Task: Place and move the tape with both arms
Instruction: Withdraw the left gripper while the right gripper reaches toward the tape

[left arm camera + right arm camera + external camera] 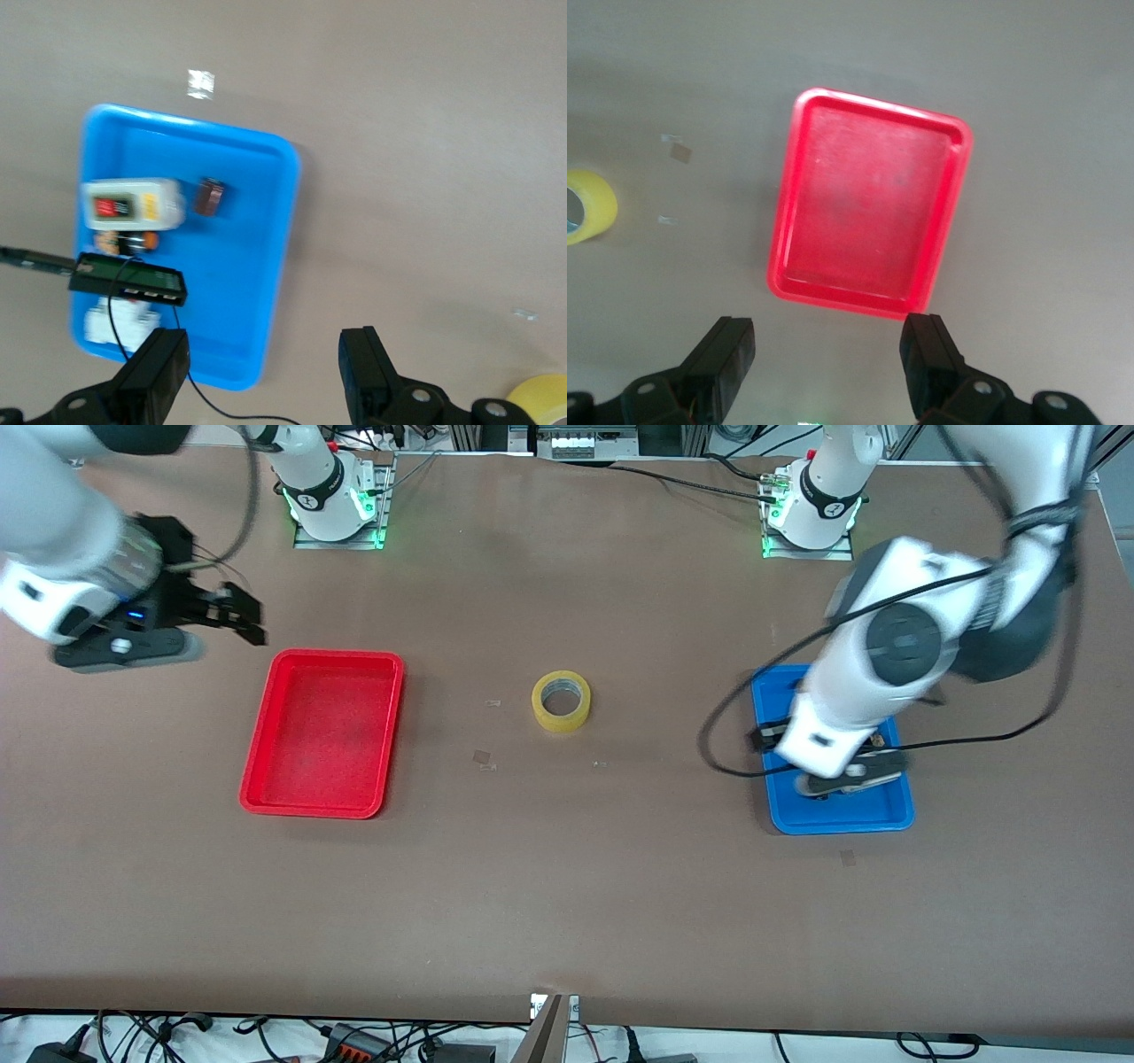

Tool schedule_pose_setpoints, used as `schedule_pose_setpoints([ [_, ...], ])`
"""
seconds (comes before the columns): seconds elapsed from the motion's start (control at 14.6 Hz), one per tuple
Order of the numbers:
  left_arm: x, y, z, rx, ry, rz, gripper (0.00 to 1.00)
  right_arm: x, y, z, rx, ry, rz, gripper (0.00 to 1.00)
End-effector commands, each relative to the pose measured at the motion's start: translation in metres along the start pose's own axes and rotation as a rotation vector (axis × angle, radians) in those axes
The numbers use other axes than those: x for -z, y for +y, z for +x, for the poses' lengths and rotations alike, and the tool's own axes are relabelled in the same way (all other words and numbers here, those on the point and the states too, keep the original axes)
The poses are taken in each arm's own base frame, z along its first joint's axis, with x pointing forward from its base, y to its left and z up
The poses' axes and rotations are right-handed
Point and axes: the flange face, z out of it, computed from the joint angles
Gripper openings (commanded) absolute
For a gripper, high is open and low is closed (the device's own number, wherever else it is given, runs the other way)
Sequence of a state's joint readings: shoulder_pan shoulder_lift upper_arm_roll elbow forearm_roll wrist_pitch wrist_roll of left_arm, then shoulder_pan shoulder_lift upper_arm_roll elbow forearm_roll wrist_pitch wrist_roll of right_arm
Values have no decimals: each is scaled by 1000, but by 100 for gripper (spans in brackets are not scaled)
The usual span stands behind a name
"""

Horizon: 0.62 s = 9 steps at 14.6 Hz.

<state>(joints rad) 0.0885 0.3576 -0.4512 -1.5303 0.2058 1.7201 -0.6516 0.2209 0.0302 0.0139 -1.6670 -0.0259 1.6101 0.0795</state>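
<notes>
1. Left wrist view showing the left tool [264,372] hanging with fingers apart and gripping nothing, over the edge of the blue tray [275,230] that is carrying a white switch box [133,205] and other small parts.
2. Right wrist view showing the right tool [828,363] likewise spread wide and empty, hovering over the tabletop [567,903] just beside the red tray [957,177] at the right arm's end.
3. Lying flat on the bare tabletop between the two trays, well apart from both tools: the tape [561,701], untouched.
4. Judging by this layout, sitting at a hand-over stage, with the tape parked mid-table and waiting for a pickup.
5. Calling next for one tool to travel over the roll, descend, and straddle its wall before closing; likely the right one, heading for the empty red tray.
</notes>
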Motion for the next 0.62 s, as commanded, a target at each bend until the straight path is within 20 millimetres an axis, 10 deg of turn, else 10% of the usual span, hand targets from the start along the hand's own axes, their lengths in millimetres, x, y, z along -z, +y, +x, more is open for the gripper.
schedule_pose_setpoints([
  [0.0,49,-59,7,-41,-28,-44,100,-29,-42,7,-4,-4,1,98],
  [0.55,106,-164,24,-71,-69,-85,100,-118,-189,25,-86,0,-19,98],
])
